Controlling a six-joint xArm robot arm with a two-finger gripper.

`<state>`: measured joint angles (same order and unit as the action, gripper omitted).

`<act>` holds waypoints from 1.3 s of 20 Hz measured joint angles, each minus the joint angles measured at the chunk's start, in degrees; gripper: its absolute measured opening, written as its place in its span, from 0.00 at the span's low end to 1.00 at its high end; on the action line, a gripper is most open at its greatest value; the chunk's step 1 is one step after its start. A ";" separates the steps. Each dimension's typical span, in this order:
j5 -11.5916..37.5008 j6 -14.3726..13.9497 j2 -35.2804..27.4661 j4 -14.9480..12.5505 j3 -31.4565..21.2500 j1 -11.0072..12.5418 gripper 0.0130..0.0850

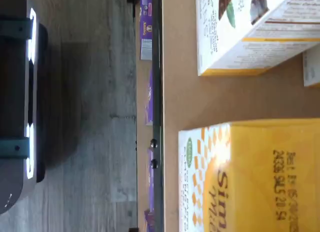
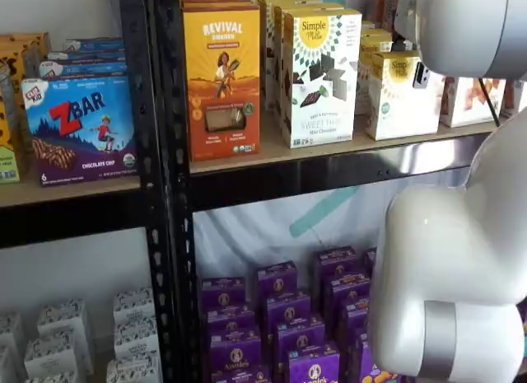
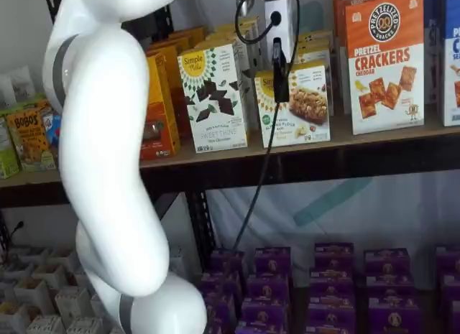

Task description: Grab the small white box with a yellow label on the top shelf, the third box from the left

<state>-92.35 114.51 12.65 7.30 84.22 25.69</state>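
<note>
White small box (image 3: 295, 104) with the yellow top stands upright on the top shelf (image 3: 345, 144), right of the taller cookie box (image 3: 214, 97). Our fingers (image 3: 279, 79) hang right in front of it, side-on; can't tell if they're apart.

Wrist view close above top shelf (image 1: 200, 102); both shelf views frontal.
</note>
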 joint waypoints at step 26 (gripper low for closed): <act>-0.52 -0.52 0.27 0.29 0.10 -0.43 0.44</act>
<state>-92.88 113.99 12.92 7.59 84.32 25.27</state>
